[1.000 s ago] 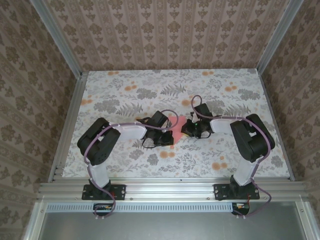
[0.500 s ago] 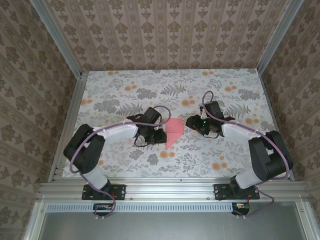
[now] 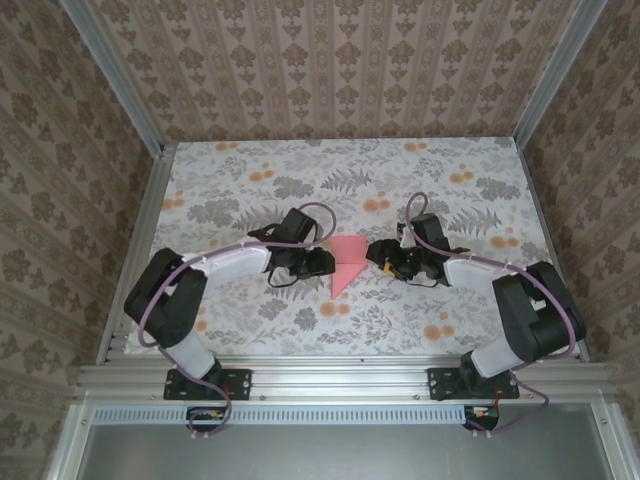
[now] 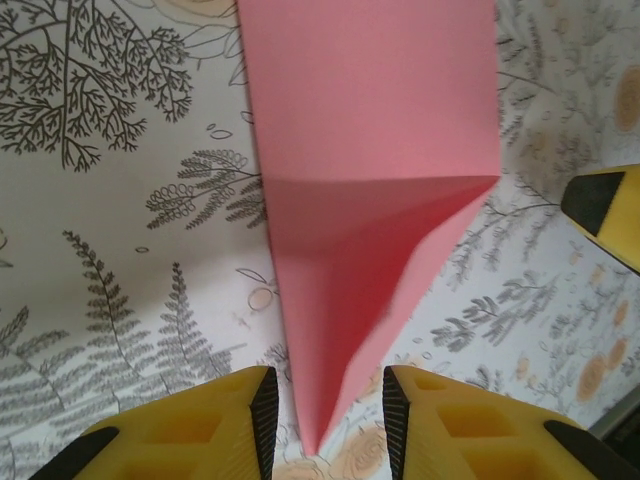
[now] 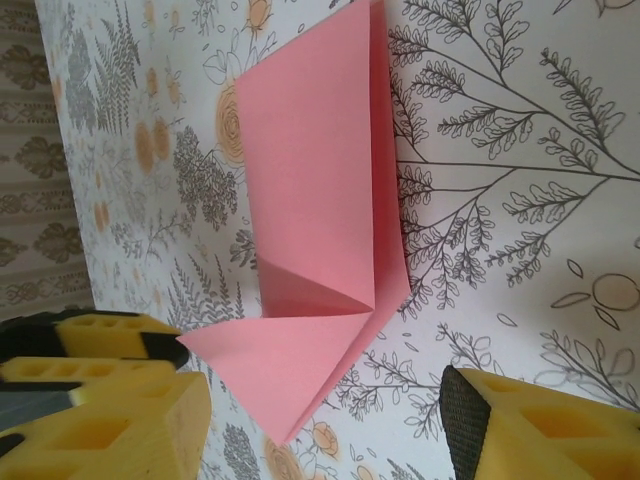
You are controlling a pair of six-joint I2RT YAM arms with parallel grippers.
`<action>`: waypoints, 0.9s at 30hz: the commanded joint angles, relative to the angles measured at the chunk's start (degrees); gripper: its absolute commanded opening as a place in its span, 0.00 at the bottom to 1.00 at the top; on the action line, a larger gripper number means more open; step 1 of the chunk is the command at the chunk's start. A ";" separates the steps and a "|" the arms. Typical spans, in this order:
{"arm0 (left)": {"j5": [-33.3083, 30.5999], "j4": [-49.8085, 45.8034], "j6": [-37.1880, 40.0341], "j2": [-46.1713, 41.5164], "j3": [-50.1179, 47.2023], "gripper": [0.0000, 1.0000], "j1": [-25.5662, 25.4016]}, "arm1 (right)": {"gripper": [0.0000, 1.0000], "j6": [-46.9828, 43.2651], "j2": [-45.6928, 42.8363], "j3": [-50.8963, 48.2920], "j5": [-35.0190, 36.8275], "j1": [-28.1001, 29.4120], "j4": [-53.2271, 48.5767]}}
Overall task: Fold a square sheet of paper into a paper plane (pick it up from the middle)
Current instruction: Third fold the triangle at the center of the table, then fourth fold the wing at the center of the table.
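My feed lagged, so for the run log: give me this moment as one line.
paper plane: on table, nose toward near edge | left gripper: open, at its left | right gripper: open, at its right

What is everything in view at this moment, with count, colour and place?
paper plane: one, pink-red, flat at the table's middle, point towards the arms' bases
table: one, white with grey leaves and orange flowers, under everything
walls: three, beige patterned wallpaper, round the far and side edges
frame: one, silver metal, along the table's edges
left gripper: one, yellow fingers, open, at the plane's left side
right gripper: one, yellow fingers, open, at the plane's right side
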 commanded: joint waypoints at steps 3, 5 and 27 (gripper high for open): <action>0.75 1.88 1.81 3.33 2.33 0.36 0.43 | 0.65 2.17 3.21 -0.48 -3.75 0.35 5.79; 0.80 2.61 2.72 3.44 2.31 0.35 0.56 | 0.65 2.11 3.92 -0.43 -4.12 0.36 6.52; 2.43 6.24 2.64 -1.69 -2.61 0.24 2.58 | 0.54 0.80 10.05 3.61 -6.05 3.34 6.55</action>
